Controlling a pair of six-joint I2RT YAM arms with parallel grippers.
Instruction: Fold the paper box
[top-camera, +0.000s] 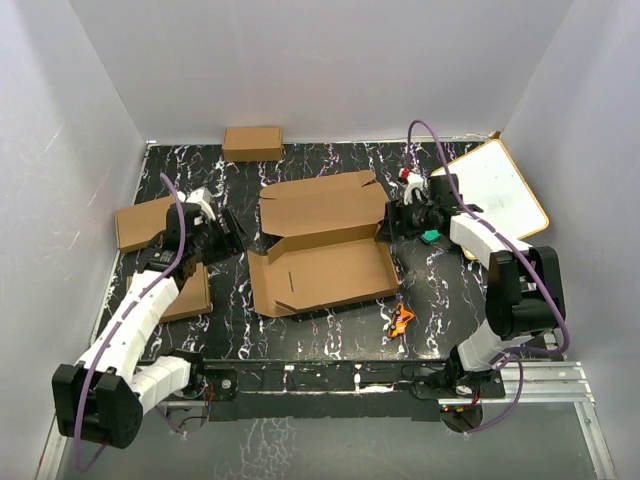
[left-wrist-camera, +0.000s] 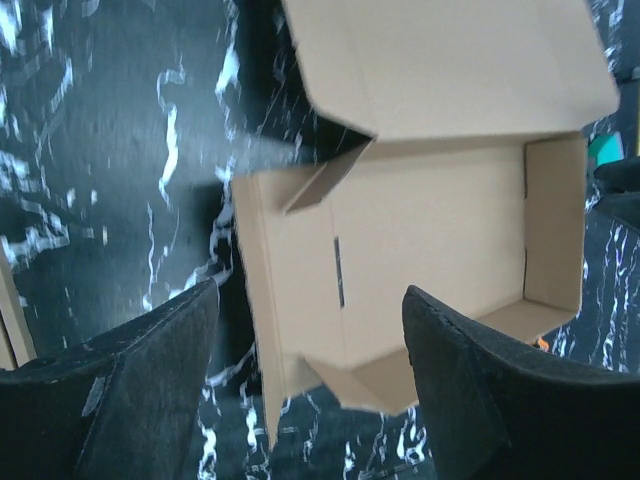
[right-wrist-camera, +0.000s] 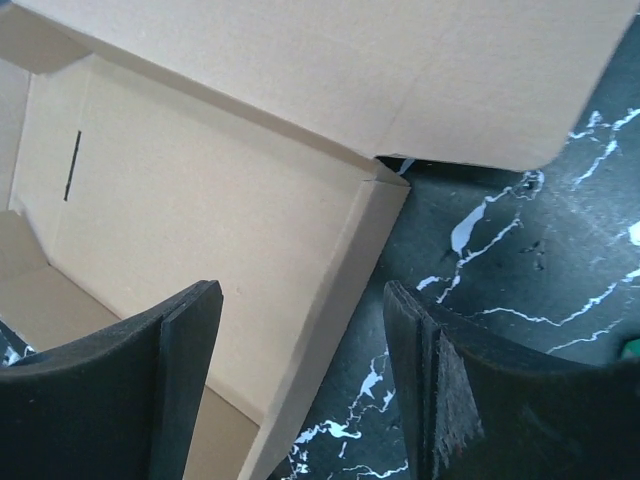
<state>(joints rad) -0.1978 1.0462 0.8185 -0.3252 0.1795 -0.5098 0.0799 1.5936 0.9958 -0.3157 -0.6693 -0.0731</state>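
Note:
The paper box lies in the middle of the table as a shallow brown tray with all its walls but the left one raised and its lid flap leaning open toward the back. My left gripper hangs open at the box's left end. In the left wrist view the box has its left wall in line with the gap of that gripper, and nothing touches the fingers. My right gripper stands open at the box's right end. In the right wrist view the box's right wall runs between the spread fingers of that gripper.
A small brown box sits at the back wall. Two flat cardboard pieces lie under and beside the left arm. A white board with a tan rim lies back right. A small orange object and a green one lie right of the box.

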